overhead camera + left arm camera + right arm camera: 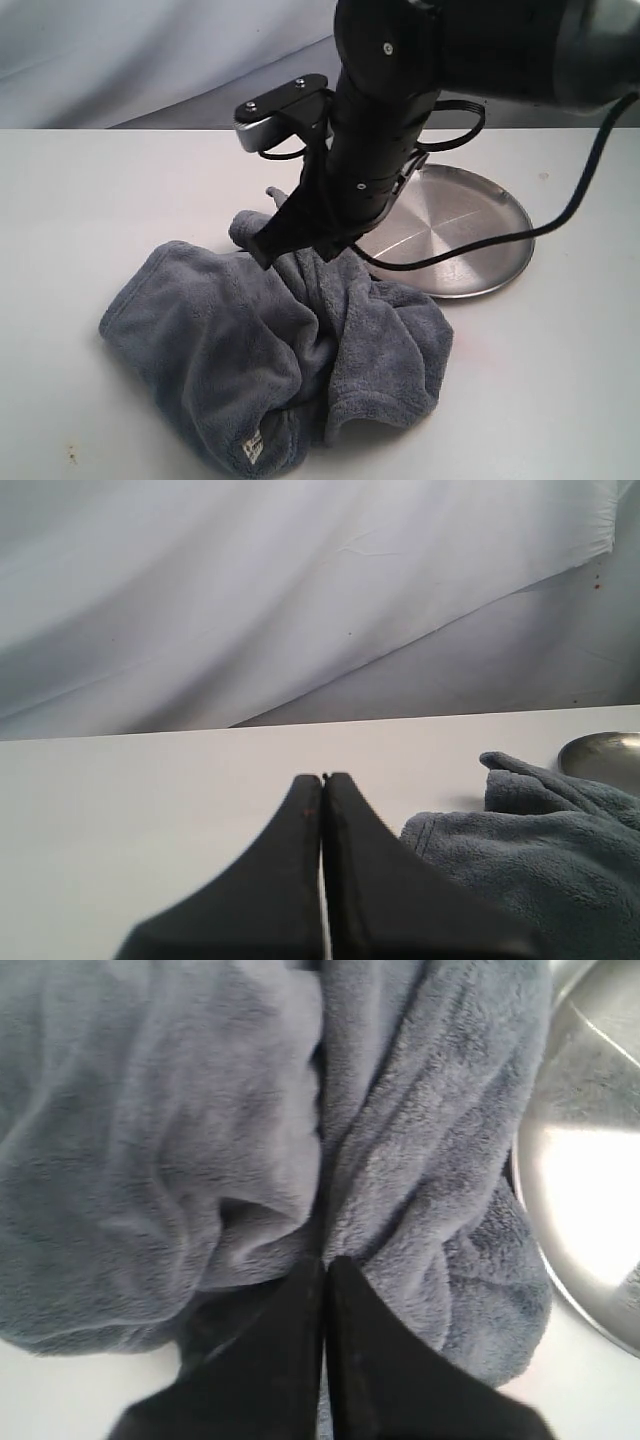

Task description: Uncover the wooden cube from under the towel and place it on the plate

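Grey towel (230, 340): hiding wooden cube
Right gripper (325, 1265): closed above towel, empty
Left gripper (323, 780): resting clenched, empty
Plate (470, 225): lying bare

The towel (250, 350) is thick plush fleece, grey-blue and matt, its nap soft and fuzzy in deep folds; at its 6 o'clock edge sits a small white label (252, 449) of flat fabric with dark print. At the towel's 2 o'clock lies the plate (480, 225), silvery metal with a brushed, satin sheen, faint radial lines and a bright glare patch in the right wrist view. The table (90, 190) is smooth, matt white. The right gripper (265, 252) and left gripper (323, 777) look like matt black plastic, smooth-faced. The cable (590, 170) is black with a slight gloss. The backdrop (250, 580) is white cloth, softly creased.
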Controlling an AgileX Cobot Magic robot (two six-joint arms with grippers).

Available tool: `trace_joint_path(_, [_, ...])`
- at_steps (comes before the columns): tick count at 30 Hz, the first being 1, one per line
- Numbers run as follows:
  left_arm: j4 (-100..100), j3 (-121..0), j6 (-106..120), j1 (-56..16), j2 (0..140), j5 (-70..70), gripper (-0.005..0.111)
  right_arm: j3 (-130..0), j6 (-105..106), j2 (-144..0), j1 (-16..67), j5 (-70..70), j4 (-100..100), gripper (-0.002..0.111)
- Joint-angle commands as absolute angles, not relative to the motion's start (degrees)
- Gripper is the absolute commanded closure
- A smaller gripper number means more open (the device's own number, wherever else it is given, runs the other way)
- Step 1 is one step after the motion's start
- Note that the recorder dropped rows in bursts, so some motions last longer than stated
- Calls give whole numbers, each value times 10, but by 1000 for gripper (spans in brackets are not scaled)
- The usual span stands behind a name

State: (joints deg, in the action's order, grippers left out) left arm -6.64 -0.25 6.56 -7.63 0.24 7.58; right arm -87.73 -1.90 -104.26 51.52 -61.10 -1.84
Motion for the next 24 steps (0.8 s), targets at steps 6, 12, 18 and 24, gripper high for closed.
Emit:
trace_joint_path(6, [-67, 0, 64, -79, 0, 76, 107, -880, -14, -1015, 572, -593, 50, 108])
trace_joint_path(12, [-67, 0, 64, -79, 0, 76, 107, -880, -13, -1015, 572, -578, 65, 108])
trace_joint_path(18, [-67, 0, 64, -79, 0, 76, 107, -880, 0, -1015, 572, -583, 65, 93])
trace_joint_path(24, [-67, 0, 64, -79, 0, 76, 107, -880, -19, -1015, 572, -575, 62, 44])
